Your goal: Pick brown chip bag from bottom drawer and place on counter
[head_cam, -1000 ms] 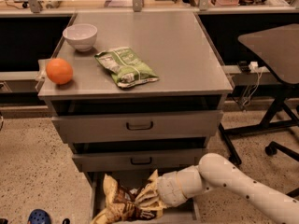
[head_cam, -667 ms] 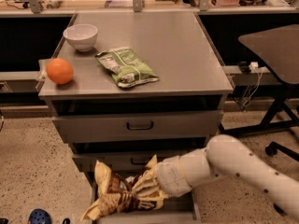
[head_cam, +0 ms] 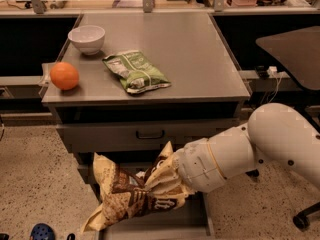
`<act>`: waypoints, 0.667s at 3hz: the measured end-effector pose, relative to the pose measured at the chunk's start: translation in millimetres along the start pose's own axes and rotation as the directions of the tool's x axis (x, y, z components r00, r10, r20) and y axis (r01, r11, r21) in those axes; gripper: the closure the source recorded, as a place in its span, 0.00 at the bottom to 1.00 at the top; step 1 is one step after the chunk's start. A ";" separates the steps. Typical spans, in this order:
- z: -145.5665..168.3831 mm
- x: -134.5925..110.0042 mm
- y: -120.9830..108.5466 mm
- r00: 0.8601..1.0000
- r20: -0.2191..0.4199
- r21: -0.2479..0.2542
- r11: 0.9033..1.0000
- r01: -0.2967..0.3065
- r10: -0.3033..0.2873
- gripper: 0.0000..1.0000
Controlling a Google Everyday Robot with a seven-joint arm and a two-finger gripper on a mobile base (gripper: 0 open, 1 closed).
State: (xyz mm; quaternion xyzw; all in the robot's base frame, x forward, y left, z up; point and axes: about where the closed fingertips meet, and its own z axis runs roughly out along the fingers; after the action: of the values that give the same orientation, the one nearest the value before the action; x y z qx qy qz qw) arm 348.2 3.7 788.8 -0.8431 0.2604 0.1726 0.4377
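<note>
My gripper [head_cam: 164,180] is shut on the brown chip bag [head_cam: 125,198], a crinkled dark-brown bag with tan ends. It holds the bag up in front of the middle drawer, above the open bottom drawer [head_cam: 192,220]. The bag hangs down to the left and hides most of the fingers. My white arm [head_cam: 250,149] comes in from the right. The grey counter [head_cam: 195,59] lies above, on top of the cabinet.
On the counter are a green-and-white chip bag [head_cam: 136,72], an orange [head_cam: 64,76] at the left edge and a white bowl [head_cam: 87,38]. A dark side table [head_cam: 295,46] stands to the right. A blue object [head_cam: 41,231] lies on the floor at the left.
The arm has lifted the brown chip bag up and out of the bottom drawer, and the bag has come closer to the camera.
</note>
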 end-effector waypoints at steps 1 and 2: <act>-26.6 -2.6 -15.3 0.999 -0.034 0.071 0.997 -0.017 0.020 1.00; -72.9 -1.6 -56.5 0.995 -0.085 0.132 0.991 -0.031 0.043 1.00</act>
State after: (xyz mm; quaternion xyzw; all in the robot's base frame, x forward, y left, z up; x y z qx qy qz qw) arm 384.8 -29.0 866.9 -0.8144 0.3059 0.1259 0.4768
